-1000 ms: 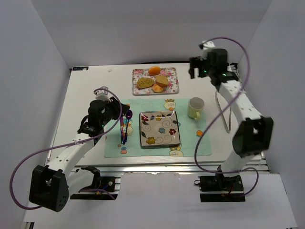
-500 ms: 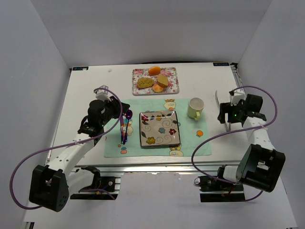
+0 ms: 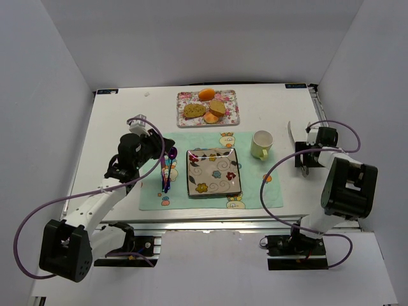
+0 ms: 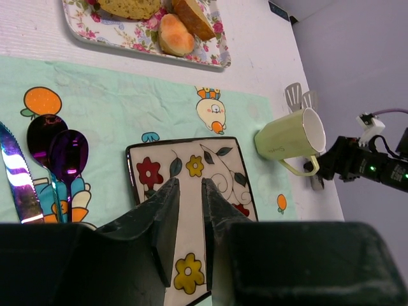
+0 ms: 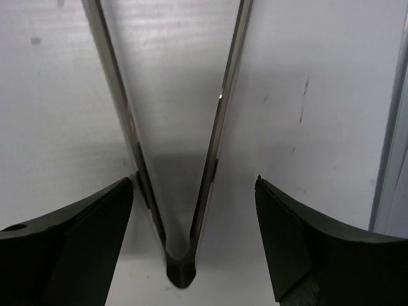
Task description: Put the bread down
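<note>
The bread [image 3: 217, 107], a golden slice with a brown crust edge, lies on the floral tray [image 3: 230, 120] at the back, beside an olive-brown piece [image 3: 194, 110], a peach round piece [image 3: 211, 118] and an orange fruit [image 3: 206, 94]. It also shows in the left wrist view [image 4: 191, 16]. My right gripper [image 3: 305, 157] is open low over the table at the right, and its fingers [image 5: 76, 236] straddle the hinge end of metal tongs [image 5: 180, 271]. My left gripper [image 4: 190, 191] is part open and empty, hovering left of the flowered plate [image 3: 213, 172].
A pale green cup [image 3: 261, 145] stands right of the plate on the mint placemat [image 3: 255, 191]. A knife and two purple spoons [image 3: 167, 171] lie left of the plate. The table's right edge [image 3: 344, 166] is close to my right arm.
My right arm has swung down from high at the back right to the table's right side, and its gripper now sits low over the tongs. The left arm has not moved.
</note>
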Motion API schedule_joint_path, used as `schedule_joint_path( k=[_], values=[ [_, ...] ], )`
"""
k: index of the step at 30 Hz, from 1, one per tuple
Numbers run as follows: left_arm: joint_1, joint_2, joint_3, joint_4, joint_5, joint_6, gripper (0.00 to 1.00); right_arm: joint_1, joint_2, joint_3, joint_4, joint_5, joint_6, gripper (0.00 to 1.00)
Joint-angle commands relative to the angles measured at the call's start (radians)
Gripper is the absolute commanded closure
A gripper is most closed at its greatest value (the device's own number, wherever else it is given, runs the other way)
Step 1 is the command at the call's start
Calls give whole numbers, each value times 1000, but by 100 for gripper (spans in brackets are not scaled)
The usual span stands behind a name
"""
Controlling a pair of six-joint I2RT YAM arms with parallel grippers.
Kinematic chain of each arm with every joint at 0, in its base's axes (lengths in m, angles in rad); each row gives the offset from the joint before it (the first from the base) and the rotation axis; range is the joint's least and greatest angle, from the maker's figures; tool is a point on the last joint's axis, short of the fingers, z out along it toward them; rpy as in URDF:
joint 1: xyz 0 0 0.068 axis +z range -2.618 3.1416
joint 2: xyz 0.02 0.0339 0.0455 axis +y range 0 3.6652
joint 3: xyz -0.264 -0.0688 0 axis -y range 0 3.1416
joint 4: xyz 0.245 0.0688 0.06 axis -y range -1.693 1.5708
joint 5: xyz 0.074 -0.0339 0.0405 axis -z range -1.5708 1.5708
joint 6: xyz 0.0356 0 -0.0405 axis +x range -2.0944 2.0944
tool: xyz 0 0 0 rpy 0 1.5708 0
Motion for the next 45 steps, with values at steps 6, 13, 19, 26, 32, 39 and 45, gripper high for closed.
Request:
schedule_joint_path(
  k=[6,13,19,26,32,39,45],
  values=[
    [-2,-54,-8,-17,-13,-7,69,12,177,210,83,-104,47,26],
    [-2,-56,9,-49,-28,4,69,17,274,297,33,-169,33,51],
    [-2,-57,21,-61,-31,7,69,21,175,320,-9,-256,-51,81],
    [-2,-31,35,-50,-14,14,69,118,76,564,-182,-483,-166,56],
    [-2,-36,38,-44,-19,14,69,299,133,788,-271,-505,-143,48],
    [-2,-100,3,-69,-44,11,69,504,196,903,-349,-454,-264,48],
    [-2,-149,-20,-90,-70,7,68,615,260,935,-398,-298,-382,51]
  ],
)
